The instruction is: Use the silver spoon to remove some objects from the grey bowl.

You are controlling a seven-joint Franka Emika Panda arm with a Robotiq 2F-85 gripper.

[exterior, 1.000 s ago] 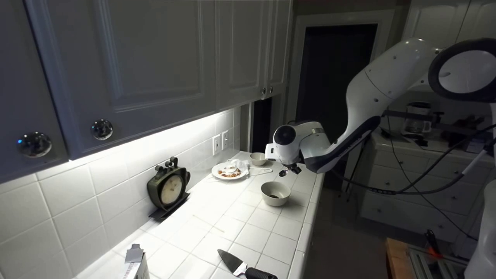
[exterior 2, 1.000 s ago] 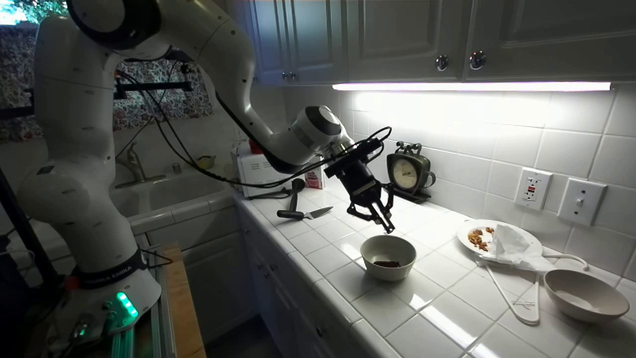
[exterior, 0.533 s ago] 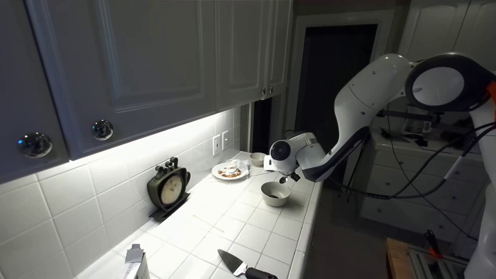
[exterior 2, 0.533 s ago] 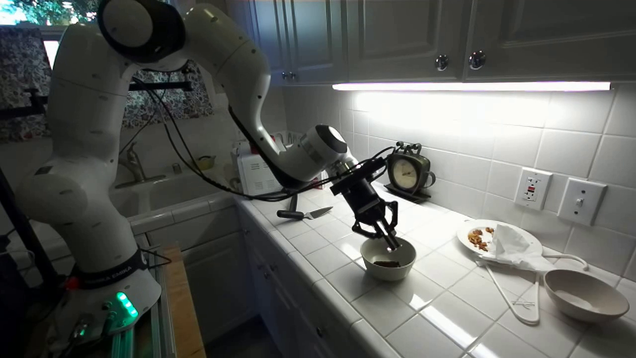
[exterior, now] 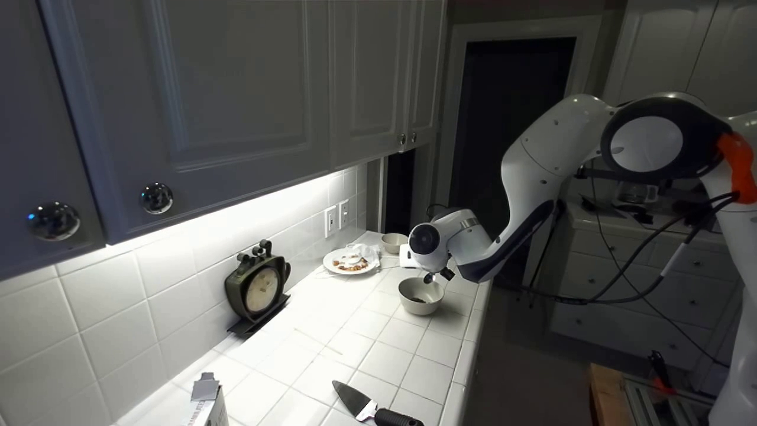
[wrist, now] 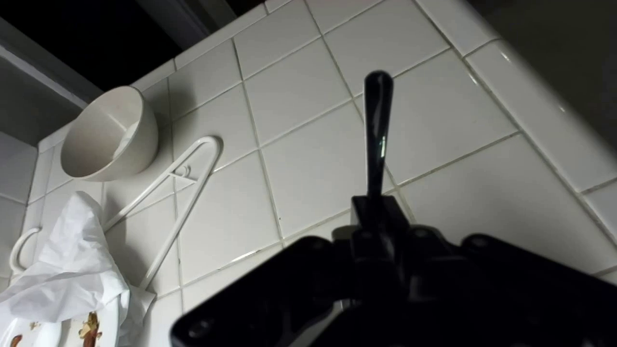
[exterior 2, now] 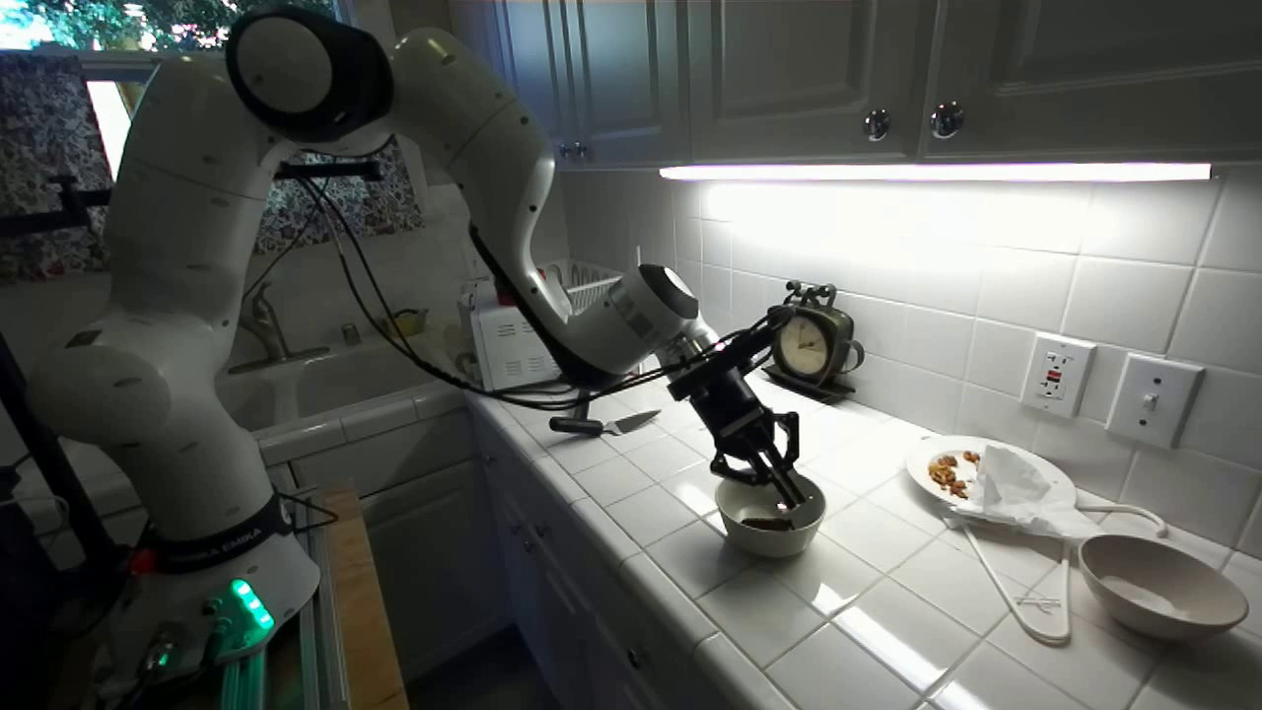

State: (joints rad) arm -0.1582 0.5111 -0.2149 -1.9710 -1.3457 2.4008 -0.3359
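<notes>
The grey bowl [exterior: 421,307] stands on the white tiled counter and shows in both exterior views [exterior 2: 767,542]. Dark pieces [exterior 2: 765,525] lie at its bottom. My gripper [exterior 2: 786,499] is tilted, with its fingertips inside the bowl's outline in an exterior view; it also shows at the bowl's far rim [exterior: 430,277]. In the wrist view the gripper [wrist: 380,207] is shut on the silver spoon [wrist: 378,115], whose slim end sticks out past the fingertips and looks dark. Whether the spoon touches the dark pieces is not clear. The grey bowl is out of sight in the wrist view.
A white plate [exterior 2: 919,463] with brown bits and crumpled paper [exterior 2: 1011,478], a white hanger [exterior 2: 1055,631] and another bowl [exterior 2: 1163,592] stand nearby. A cake server [exterior: 355,401], an old dial scale [exterior: 260,290] and the upper cabinets [exterior: 236,89] are around.
My gripper has moved down, from above the grey bowl to inside its outline, and stays shut on the spoon. The bowl has not moved.
</notes>
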